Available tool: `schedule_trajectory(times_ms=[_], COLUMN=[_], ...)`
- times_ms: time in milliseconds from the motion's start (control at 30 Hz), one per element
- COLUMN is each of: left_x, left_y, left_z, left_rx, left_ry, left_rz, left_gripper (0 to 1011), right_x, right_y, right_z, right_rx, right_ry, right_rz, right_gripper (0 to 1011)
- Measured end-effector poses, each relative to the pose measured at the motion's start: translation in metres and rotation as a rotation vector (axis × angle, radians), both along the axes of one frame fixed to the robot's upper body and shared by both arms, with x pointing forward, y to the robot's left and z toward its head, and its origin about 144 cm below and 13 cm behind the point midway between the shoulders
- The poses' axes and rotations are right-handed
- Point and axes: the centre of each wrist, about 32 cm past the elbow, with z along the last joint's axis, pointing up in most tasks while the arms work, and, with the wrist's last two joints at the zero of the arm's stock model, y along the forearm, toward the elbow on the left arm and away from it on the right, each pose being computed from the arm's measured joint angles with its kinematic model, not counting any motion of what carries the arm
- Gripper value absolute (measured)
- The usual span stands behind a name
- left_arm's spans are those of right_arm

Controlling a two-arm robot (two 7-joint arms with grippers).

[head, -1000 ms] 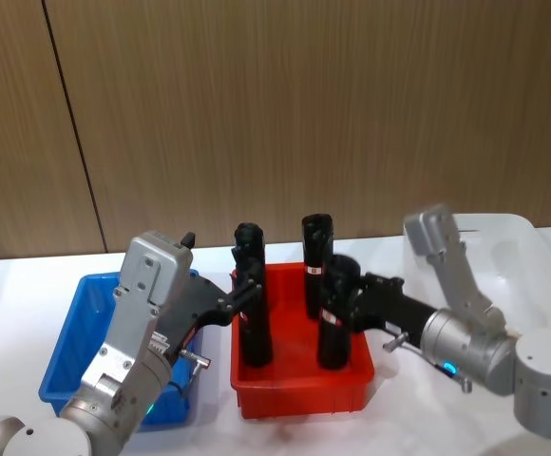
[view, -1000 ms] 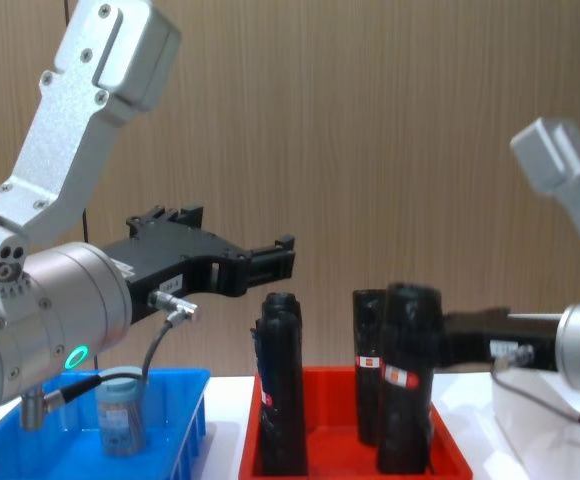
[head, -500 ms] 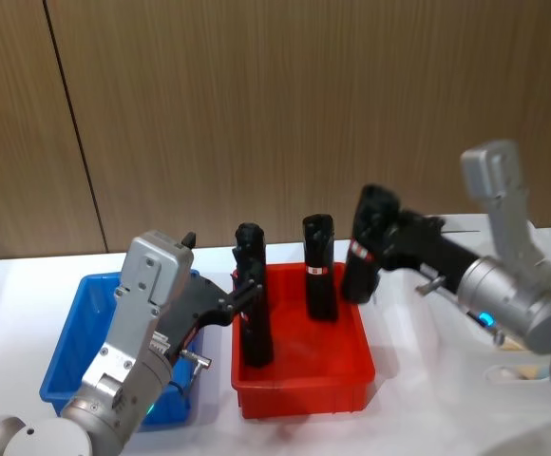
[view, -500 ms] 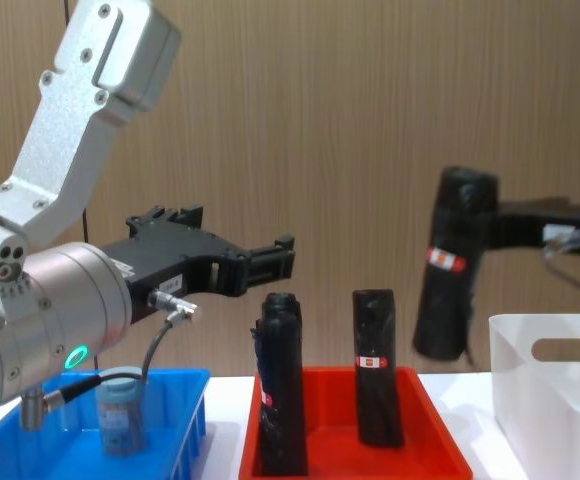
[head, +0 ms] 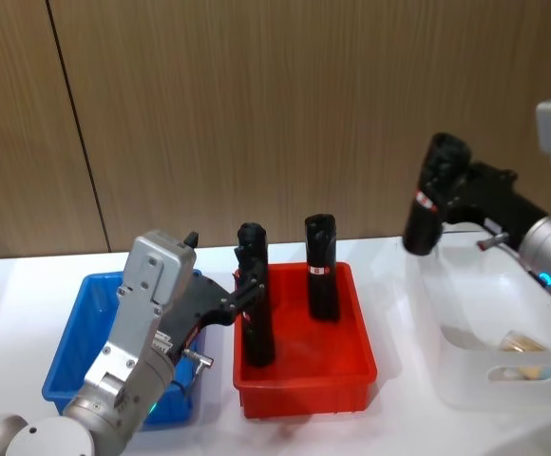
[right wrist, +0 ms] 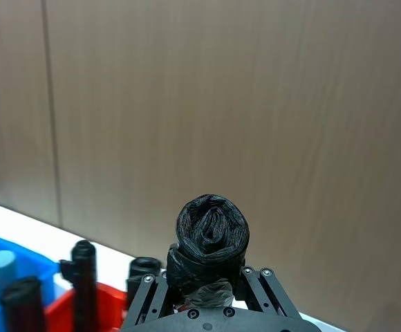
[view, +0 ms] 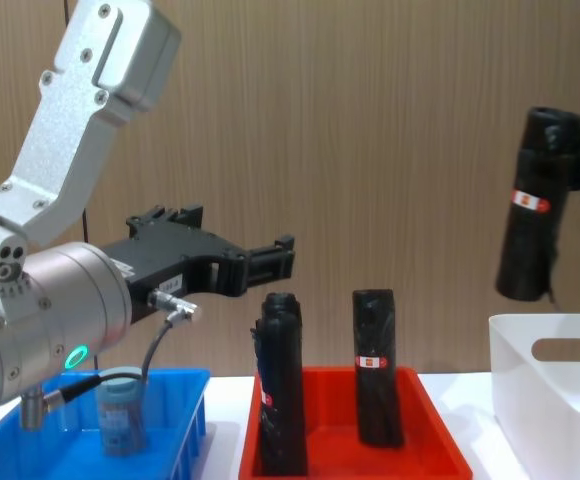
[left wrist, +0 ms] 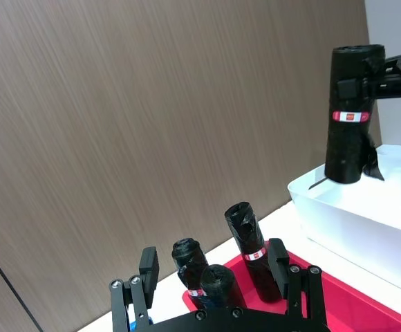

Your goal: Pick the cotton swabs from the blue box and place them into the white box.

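One black roll point(head: 434, 195) clamped in right gripper point(head: 446, 198) — above white box point(head: 496, 328), left gripper point(view: 275, 258) wide.

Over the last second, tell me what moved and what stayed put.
The right gripper, shut on a black roll, lifted it out of the red bin and carried it to the robot's right, so it now hangs above the white box. The left gripper stayed open and still with its fingers over the left edge of the red bin; the cotton swab tub and the other rolls did not move.

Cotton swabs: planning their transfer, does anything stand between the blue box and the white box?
Yes: the red bin, holding upright black rolls, sits between the blue box and the white box.
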Motion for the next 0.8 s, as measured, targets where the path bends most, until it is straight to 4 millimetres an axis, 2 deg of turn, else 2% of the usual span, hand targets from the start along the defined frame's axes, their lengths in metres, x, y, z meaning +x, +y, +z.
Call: schedule_trajectory(times_ms=[333, 800], left_x=[0.0, 0.0], left_y=[0.0, 0.0], left_z=[0.0, 0.0], left_rx=[0.0, 0.0], left_ry=[0.0, 0.0], left_rz=[0.0, 0.0], left_gripper=[1004, 1004], right_x=[0.009, 0.023], right_y=[-0.02, -0.035], right_z=[-0.008, -0.042], right_rx=[-0.059, -0.082], right_ry=[0.015, 0.107], right_rz=[-0.087, -0.171], right_gripper=[374, 374])
